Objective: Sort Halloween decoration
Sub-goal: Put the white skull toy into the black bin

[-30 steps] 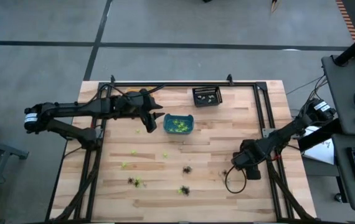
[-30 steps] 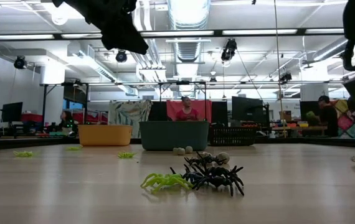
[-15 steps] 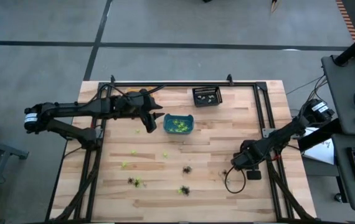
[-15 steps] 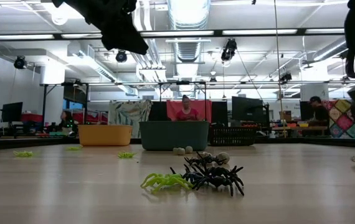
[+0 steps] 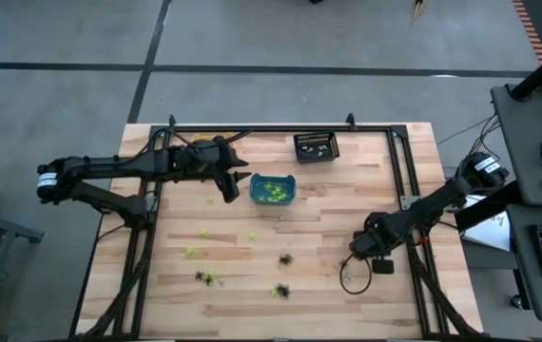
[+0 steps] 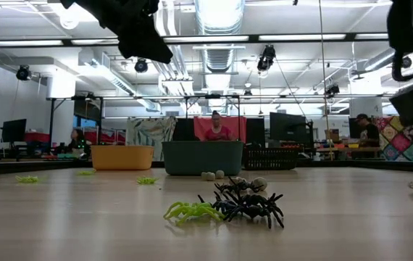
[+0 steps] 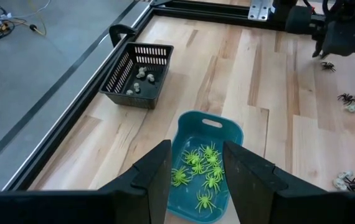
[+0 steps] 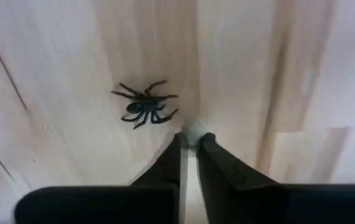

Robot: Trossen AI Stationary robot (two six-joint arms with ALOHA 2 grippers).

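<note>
Picking step: right gripper jaws pinched on a pale trinket beside a black spider; next, lifting toward the black basket; left gripper jaws part open beside the teal bin.

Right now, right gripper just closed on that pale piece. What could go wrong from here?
1. The right gripper pinches the pale trinket only at its fingertips; it may slip out on lifting.
2. The black spider lies right beside it and could get knocked.
3. The left gripper hangs part open beside the teal bin, possibly crowding the right arm's route.
</note>
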